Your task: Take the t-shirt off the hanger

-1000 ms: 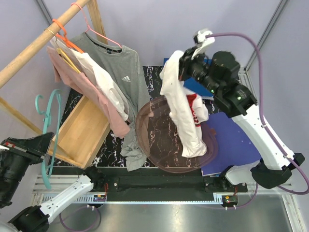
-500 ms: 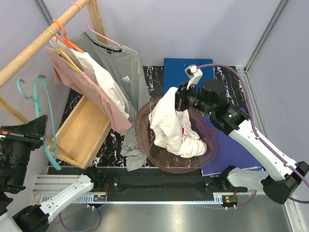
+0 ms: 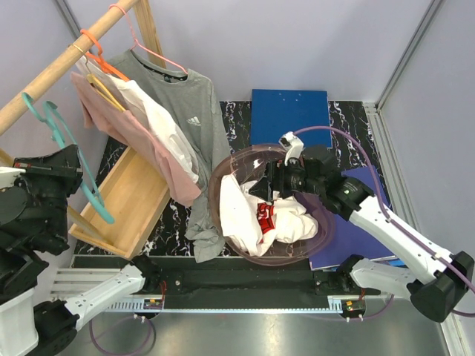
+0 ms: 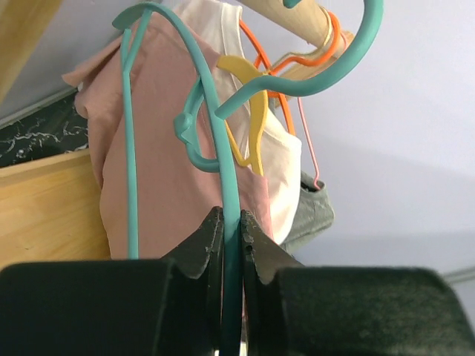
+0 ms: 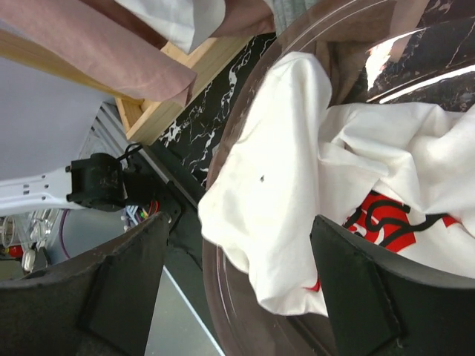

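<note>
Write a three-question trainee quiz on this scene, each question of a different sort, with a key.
1. True or false: the white t-shirt lies in the round basin.
2. The left gripper holds: A) a teal hanger; B) an orange hanger; C) nothing.
3. Fill in: the jaws of the right gripper stand ____ above the t-shirt.
Key: 1 true; 2 A; 3 open.

Soft matt cloth t-shirt (image 3: 245,211) in a glossy, translucent plastic bowl (image 3: 236,165) — teal hanger (image 4: 228,200) smooth plastic, tray (image 3: 130,196) bare wood.
</note>
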Robot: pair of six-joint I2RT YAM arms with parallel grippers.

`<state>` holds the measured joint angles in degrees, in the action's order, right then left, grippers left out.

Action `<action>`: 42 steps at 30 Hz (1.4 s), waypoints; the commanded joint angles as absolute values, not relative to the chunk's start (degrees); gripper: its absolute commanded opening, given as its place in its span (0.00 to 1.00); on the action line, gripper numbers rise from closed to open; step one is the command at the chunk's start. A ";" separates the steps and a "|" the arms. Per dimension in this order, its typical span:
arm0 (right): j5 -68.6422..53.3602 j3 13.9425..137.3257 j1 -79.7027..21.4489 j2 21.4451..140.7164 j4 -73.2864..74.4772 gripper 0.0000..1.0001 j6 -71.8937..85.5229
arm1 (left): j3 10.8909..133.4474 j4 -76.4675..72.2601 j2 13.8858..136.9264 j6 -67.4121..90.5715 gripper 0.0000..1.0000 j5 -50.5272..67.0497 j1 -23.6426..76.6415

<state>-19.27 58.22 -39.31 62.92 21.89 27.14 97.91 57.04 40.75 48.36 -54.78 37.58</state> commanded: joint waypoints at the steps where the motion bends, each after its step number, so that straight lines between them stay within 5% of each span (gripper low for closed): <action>1: -20.57 57.92 -39.29 58.37 21.97 0.85 26.54 | 99.32 52.30 40.87 50.71 0.00 -63.97 37.79; 25: -21.97 53.00 -39.29 52.74 22.41 0.87 27.77 | 90.18 50.98 33.93 47.55 0.00 -74.97 37.79; 29: -21.97 52.74 -39.29 52.73 22.06 0.87 28.04 | 88.51 50.98 32.08 46.06 0.27 -72.34 37.88; 35: -22.15 52.30 -39.29 52.74 21.97 0.87 28.21 | 89.64 51.15 30.68 42.54 0.49 -68.03 37.88; 42: -22.06 51.59 -39.29 51.95 22.24 0.87 28.21 | 91.75 53.60 27.69 41.39 0.64 -59.69 37.79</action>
<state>-20.75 51.86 -39.31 53.47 23.05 27.81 89.12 53.21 29.61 42.94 -65.63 37.80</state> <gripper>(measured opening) 0.864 0.617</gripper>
